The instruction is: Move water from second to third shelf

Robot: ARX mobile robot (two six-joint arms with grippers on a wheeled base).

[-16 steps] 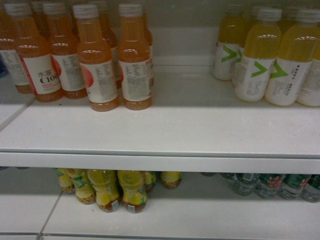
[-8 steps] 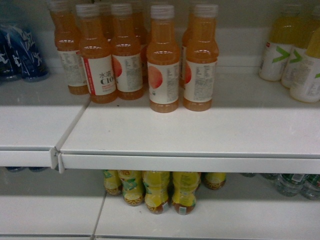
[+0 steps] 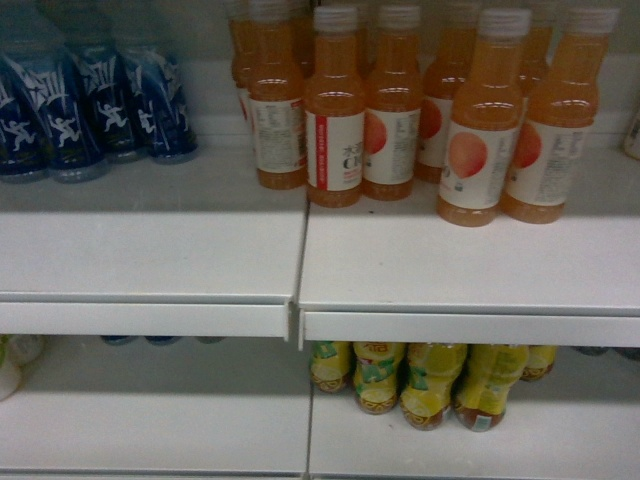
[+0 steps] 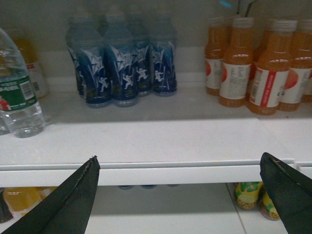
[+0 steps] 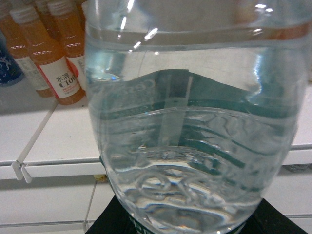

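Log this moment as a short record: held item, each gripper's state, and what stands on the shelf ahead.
held item: water bottle, clear with green label, filling the right wrist view
right gripper: shut on the water bottle, dark base visible beneath it
left gripper: open, holding nothing, facing the shelf edge
upper shelf: blue bottles on the left, orange drink bottles on the right
lower shelf: yellow bottles
also seen: another green-labelled water bottle at far left in the left wrist view

head view shifted left; orange bottles (image 3: 480,120) now further right in view, blue bottles (image 3: 90,100) more fully in view at left.
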